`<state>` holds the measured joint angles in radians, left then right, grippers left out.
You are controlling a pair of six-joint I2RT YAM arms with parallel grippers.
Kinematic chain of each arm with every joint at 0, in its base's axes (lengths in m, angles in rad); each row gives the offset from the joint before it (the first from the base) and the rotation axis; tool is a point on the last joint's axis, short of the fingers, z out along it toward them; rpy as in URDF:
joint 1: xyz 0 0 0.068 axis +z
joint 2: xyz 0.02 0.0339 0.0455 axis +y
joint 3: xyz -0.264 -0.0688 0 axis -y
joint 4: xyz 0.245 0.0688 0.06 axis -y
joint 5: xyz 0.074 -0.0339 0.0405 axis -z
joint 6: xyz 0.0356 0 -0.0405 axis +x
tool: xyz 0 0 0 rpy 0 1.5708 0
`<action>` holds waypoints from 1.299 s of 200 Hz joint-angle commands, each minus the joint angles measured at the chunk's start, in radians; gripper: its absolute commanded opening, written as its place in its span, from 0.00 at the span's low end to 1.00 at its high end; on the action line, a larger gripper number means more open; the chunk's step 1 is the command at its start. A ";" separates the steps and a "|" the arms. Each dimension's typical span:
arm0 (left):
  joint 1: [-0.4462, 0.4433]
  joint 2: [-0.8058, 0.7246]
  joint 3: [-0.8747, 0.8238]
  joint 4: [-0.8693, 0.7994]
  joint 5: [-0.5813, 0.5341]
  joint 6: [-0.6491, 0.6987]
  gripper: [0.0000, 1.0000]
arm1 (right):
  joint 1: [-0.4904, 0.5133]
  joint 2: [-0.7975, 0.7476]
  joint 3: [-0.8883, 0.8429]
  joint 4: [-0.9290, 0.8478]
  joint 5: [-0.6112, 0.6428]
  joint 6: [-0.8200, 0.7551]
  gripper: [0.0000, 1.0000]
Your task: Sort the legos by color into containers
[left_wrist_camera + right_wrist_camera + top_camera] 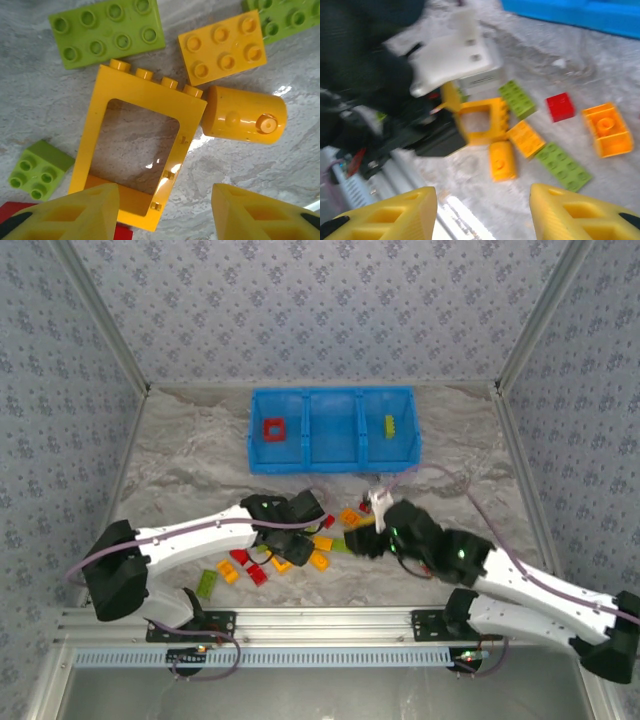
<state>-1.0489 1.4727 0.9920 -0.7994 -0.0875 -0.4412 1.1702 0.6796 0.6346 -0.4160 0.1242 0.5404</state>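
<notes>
Left gripper (162, 215) hangs low over the pile of bricks. Its two yellow fingers (75, 212) are apart, about half way open, and it has hold of nothing. An orange-yellow frame (145, 95) lies flat on the grey stone-look table (40, 110), and its bottom edge sits in the gap between those fingers. The finger at 7 o'clock covers one corner of it, and the other finger is clear of it. At 11 o'clock from the frame lies a long lime green brick (107, 32). At 1 o'clock lies an orange-yellow six-stud brick (222, 47). At 3 o'clock, just beside the frame's top corner, an orange-yellow rounded piece (245, 115) lies on its side. At 9 o'clock sits a small lime green square brick (37, 170), and a bit of a red brick (10, 207) peeks out at 7 o'clock. Right gripper (482, 215) hangs above the table on the other side of the pile. Its fingers are also part way open, with nothing between them. Seen from above, the pile lies between the two arms, close to the near edge. The blue tray (330, 392) sits at 12 o'clock from the pile, well apart from it. The tray's left box holds a red frame (273, 429), and its right box holds a thin lime green brick (389, 426).
</notes>
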 commanded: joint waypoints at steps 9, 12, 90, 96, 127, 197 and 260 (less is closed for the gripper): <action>0.003 0.042 -0.008 0.030 0.038 0.039 0.43 | 0.139 -0.069 0.000 -0.067 0.184 0.141 0.55; 0.003 0.046 -0.009 0.029 0.038 0.039 0.42 | 0.150 -0.069 0.003 -0.075 0.197 0.145 0.55; -0.001 0.086 -0.075 0.082 0.055 0.025 0.36 | 0.187 -0.001 0.034 -0.075 0.244 0.156 0.55; -0.002 0.092 -0.077 0.088 0.053 0.025 0.36 | 0.187 0.003 0.035 -0.073 0.244 0.158 0.55; -0.003 0.113 -0.074 0.103 0.041 0.031 0.28 | 0.185 0.018 0.037 -0.064 0.243 0.158 0.55; -0.010 0.064 -0.017 0.021 -0.047 0.030 0.15 | 0.167 0.022 0.064 -0.072 0.249 0.149 0.55; 0.060 0.020 0.364 -0.156 -0.033 0.022 0.13 | 0.155 0.059 0.197 -0.067 0.372 0.010 0.53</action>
<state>-1.0370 1.5196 1.1961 -0.8810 -0.1318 -0.4156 1.3300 0.7380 0.7509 -0.4934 0.3931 0.6445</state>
